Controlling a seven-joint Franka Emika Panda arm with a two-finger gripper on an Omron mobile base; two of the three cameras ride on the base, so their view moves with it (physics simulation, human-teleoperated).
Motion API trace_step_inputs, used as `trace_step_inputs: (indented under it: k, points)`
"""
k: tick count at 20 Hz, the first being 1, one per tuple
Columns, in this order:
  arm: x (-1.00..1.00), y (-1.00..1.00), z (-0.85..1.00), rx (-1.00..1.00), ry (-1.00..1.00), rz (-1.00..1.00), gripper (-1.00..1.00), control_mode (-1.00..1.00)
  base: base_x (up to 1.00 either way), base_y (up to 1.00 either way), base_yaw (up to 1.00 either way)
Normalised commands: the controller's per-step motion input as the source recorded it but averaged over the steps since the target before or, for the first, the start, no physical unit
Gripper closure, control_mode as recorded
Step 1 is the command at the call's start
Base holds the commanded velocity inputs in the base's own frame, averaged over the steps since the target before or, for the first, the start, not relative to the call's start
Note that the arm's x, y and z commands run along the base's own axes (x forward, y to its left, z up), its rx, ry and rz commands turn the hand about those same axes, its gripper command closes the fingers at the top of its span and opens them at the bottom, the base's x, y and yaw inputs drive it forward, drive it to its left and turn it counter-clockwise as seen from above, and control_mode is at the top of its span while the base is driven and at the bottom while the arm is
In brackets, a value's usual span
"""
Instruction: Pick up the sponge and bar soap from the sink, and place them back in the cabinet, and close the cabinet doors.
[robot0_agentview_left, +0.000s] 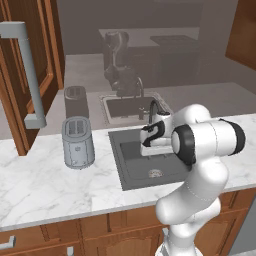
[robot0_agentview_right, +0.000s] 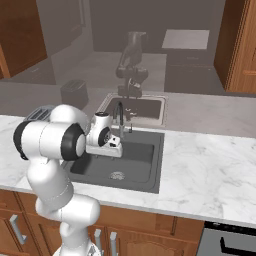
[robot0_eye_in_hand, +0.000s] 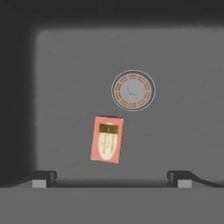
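The bar soap (robot0_eye_in_hand: 106, 139), a pinkish-red block with a cream face, lies flat on the dark grey floor of the sink (robot0_eye_in_hand: 183, 131), just beside the round drain (robot0_eye_in_hand: 132, 90). My gripper (robot0_eye_in_hand: 111, 177) hangs above it, open, with nothing between the fingertips (robot0_eye_in_hand: 43, 176). From the base, the gripper (robot0_agentview_left: 148, 141) points down over the sink (robot0_agentview_left: 118, 150), beside the curved faucet (robot0_agentview_left: 153, 107). From the other side the gripper (robot0_agentview_right: 113, 146) sits over the sink (robot0_agentview_right: 150, 186). The sponge is out of view. A cabinet door (robot0_agentview_left: 15, 90) with a long grey handle (robot0_agentview_left: 27, 75) stands open at the left.
A grey toaster (robot0_agentview_left: 78, 142) stands on the marble counter (robot0_agentview_left: 45, 185) left of the sink. The faucet (robot0_agentview_right: 120, 117) rises behind the basin. Another brown door (robot0_agentview_right: 241, 45) hangs at the upper right. Marble counter (robot0_agentview_right: 210, 170) stretches right of the sink.
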Motion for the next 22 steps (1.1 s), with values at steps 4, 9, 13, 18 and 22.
trace_step_inputs:
  k: [4, 9, 13, 18, 22]
  points:
    - [0.05, 0.00, -0.13, 0.00, 0.02, 0.00, -1.00, -1.00, 0.00, 0.00, 0.00]
    - [0.01, 0.00, -0.21, 0.00, 0.02, 0.00, -1.00, -1.00, 0.00, 0.00, 0.00]
    - [0.00, 0.00, -0.28, 0.00, 0.02, 0.00, -1.00, -1.00, 0.00, 0.00, 0.00]
    - [0.00, 0.00, -0.16, 0.00, 0.03, 0.00, -1.00, -1.00, 0.00, 0.00, 0.00]
    - [0.00, 0.00, -0.16, 0.00, 0.03, 0.00, -1.00, -1.00, 0.00, 0.00, 0.00]
